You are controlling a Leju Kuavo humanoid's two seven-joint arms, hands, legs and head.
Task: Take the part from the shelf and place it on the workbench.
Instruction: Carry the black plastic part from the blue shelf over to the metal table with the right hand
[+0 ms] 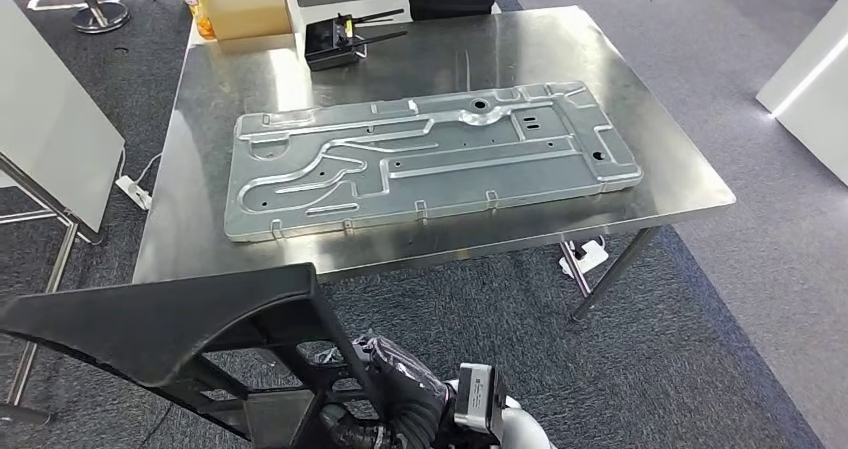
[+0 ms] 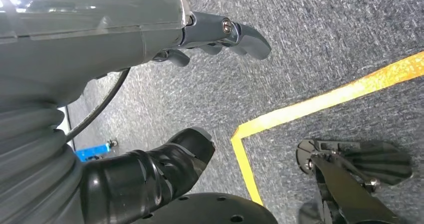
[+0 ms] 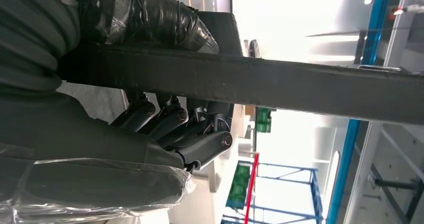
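- The black ribbed part (image 1: 160, 334) is gripped by the right hand (image 1: 395, 394) — fingers (image 3: 170, 119) are wrapped under one of its bars, as seen in the right wrist view.
- The left hand (image 2: 150, 39) hangs over grey carpet (image 2: 310, 44); nothing is held, fingers loosely spread.
- The part is carried low, just short of the steel bench (image 1: 640, 119) — the carry step is judged in hand.
- A stamped metal panel (image 1: 430, 154) occupies the bench centre, so a lift over the near edge and a free spot are called for next.
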